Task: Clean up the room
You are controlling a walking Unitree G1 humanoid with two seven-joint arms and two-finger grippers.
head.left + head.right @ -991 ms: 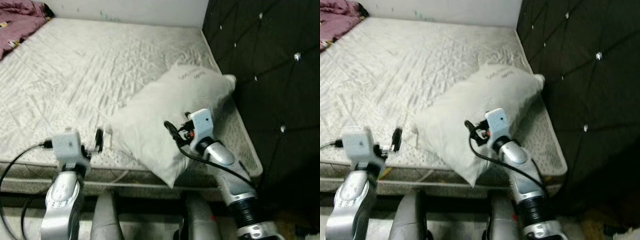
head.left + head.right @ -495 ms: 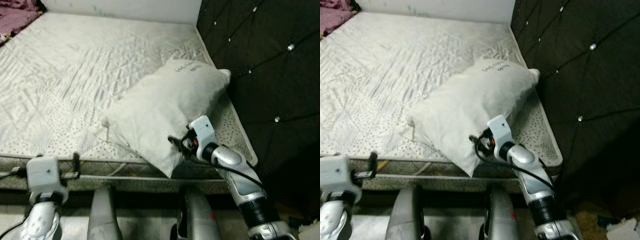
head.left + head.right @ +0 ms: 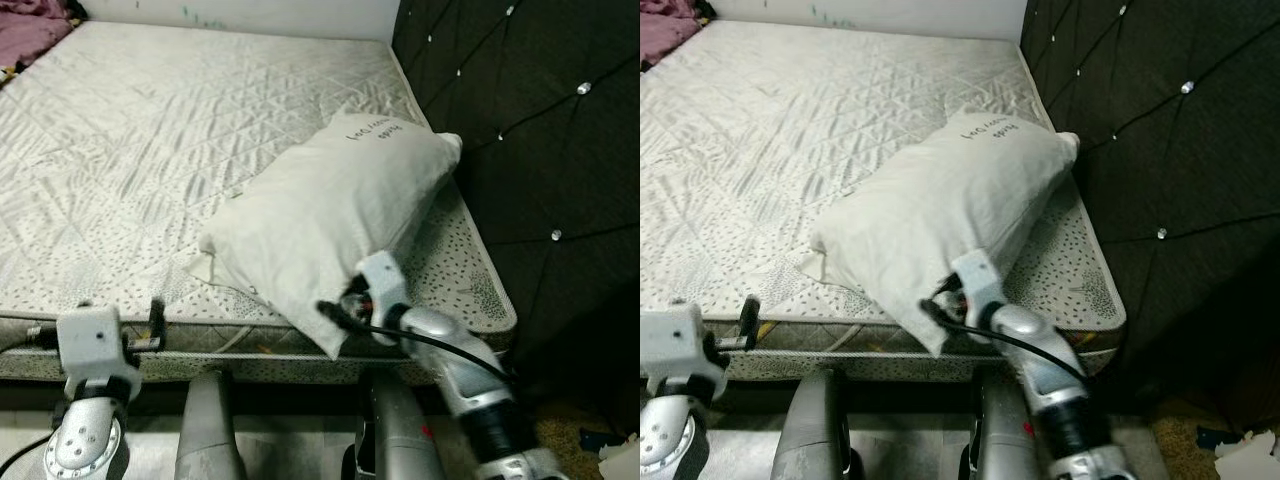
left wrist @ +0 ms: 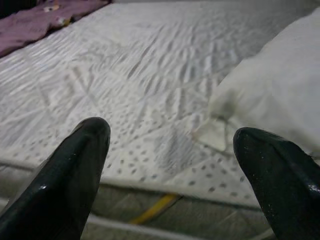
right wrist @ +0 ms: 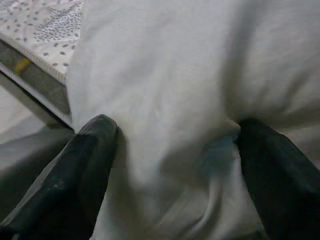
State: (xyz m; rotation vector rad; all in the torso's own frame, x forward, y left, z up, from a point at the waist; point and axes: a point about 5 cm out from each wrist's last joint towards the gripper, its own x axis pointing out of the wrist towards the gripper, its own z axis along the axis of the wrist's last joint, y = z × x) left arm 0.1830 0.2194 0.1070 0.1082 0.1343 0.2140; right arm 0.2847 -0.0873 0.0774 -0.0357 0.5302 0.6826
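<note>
A white pillow (image 3: 330,215) with handwriting near its far end lies slanted on the bare mattress (image 3: 150,150), close to the black headboard. My right gripper (image 3: 337,309) is at the pillow's near corner over the mattress edge. In the right wrist view its fingers (image 5: 87,165) stand wide apart, open, with the pillow (image 5: 170,85) bulging between them. My left gripper (image 3: 156,322) hangs low in front of the mattress edge, open with nothing in it. Its fingers (image 4: 75,170) face the pillow's left corner (image 4: 270,95).
A black tufted headboard (image 3: 530,130) rises along the right of the bed. A purple blanket (image 3: 30,20) lies at the far left corner. My grey legs (image 3: 210,430) stand against the bed's front. Scraps of white paper (image 3: 620,462) lie on the floor at the right.
The right gripper has dropped and moved left to the pillow's near corner. The left arm sank below the mattress edge a second ago and has stayed there. The pillow has not moved.
</note>
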